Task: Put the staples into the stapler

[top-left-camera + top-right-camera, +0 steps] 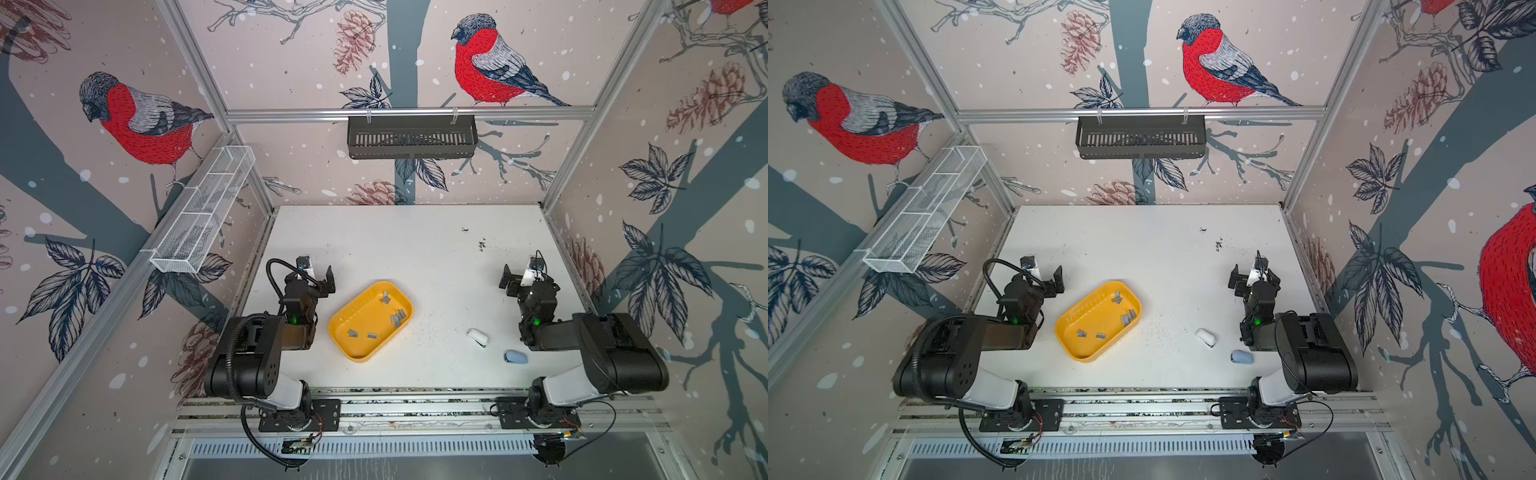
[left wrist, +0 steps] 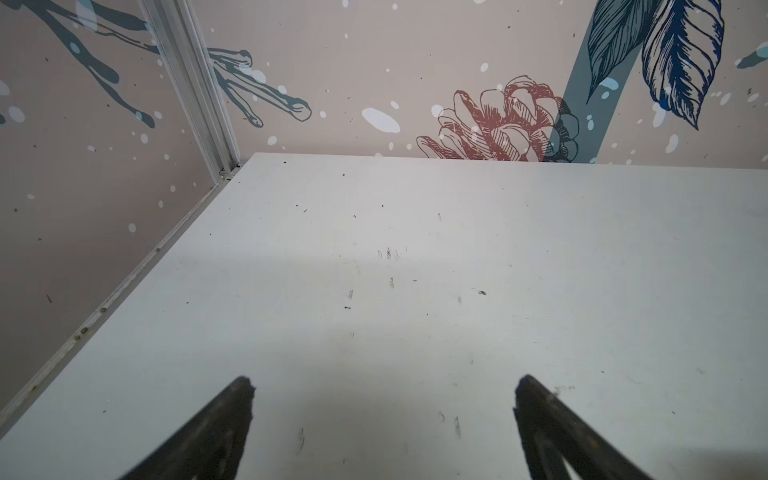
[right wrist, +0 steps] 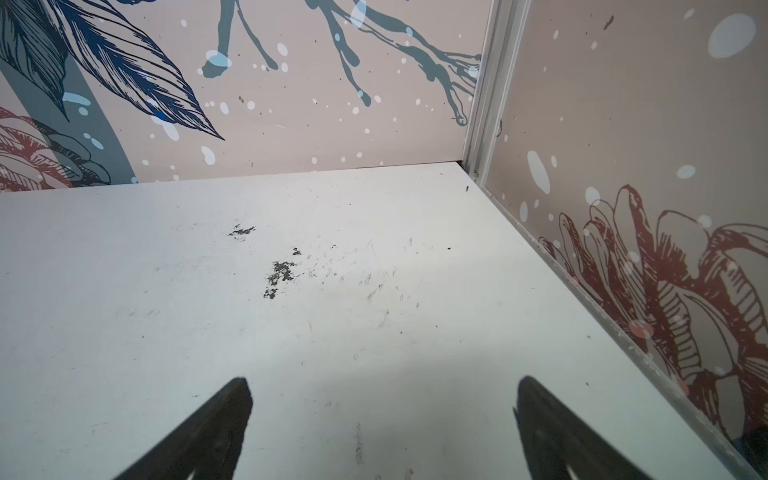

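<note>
Several grey staples point(image 1: 398, 318) point(image 1: 1128, 318) lie loose in a yellow tray point(image 1: 361, 311) point(image 1: 1090, 313) left of the table's middle. To its right a small white stapler point(image 1: 477, 337) point(image 1: 1206, 337) lies on the table, with a pale blue one point(image 1: 515, 357) point(image 1: 1241, 357) just nearer the front. My left gripper point(image 1: 313, 275) point(image 1: 1042, 277) point(image 2: 384, 386) hovers open behind the tray's left end, holding nothing. My right gripper point(image 1: 528, 278) point(image 1: 1253, 277) point(image 3: 382, 386) is open too, behind the staplers near the right wall. Both wrist views show only bare table between the fingers.
A black slotted basket point(image 1: 411, 137) hangs on the back wall and a white mesh basket point(image 1: 203, 208) on the left wall. Dark specks point(image 1: 428, 332) dot the table between tray and staplers. Black scuffs point(image 1: 482, 244) point(image 3: 280, 274) mark the far right part.
</note>
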Controlling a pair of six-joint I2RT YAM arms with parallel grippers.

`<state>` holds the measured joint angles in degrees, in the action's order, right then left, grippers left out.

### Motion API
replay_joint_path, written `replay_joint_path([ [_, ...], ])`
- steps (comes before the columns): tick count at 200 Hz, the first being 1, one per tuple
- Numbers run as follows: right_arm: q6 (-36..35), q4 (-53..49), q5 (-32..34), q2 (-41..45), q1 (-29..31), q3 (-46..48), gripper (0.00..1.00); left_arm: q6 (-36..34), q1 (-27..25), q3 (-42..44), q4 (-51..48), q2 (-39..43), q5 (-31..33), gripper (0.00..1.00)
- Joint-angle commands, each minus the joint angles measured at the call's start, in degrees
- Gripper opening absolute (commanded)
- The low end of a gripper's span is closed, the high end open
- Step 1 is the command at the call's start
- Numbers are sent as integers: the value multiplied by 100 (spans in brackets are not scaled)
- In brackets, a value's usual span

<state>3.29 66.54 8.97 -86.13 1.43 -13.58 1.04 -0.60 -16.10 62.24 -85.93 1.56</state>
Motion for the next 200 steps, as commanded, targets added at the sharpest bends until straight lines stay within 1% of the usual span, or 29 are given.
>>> replay_joint_path([
  [1,84,201,30,8,8,5,100,-69,15,-14,156,-3,2,98],
  [200,102,190,-27,4,-20,-2,99,-69,10,-16,157,1,2,98],
])
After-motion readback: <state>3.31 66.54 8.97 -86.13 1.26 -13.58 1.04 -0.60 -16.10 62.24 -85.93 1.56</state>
